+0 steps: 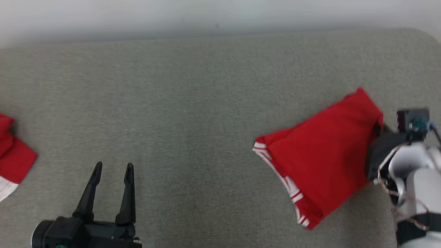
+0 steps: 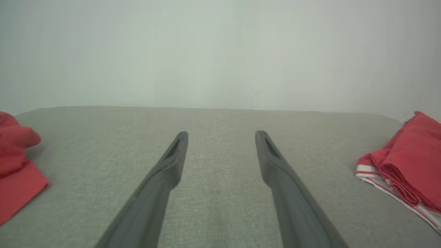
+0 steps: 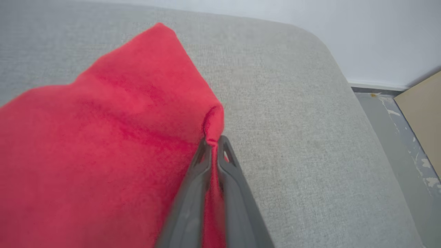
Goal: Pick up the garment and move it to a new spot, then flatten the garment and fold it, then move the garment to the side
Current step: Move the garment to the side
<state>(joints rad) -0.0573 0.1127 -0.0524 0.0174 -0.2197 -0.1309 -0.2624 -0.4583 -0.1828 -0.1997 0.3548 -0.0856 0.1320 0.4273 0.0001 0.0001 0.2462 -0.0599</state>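
My left gripper [image 1: 114, 165] sits nearest me, pointing forward over the tabletop [image 1: 193, 103], fingers spread, nothing between them. Farther right, my right gripper [image 3: 214, 143] reaches sideways, fingers clenched on the edge of the folded red garment [image 1: 320, 151] lying on the tabletop's right side.

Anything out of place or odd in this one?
Nothing spilled or damaged. The folded red garment lies askew on the grey surface, one edge pinched in the right tool; a second red garment sits rumpled at the far left.
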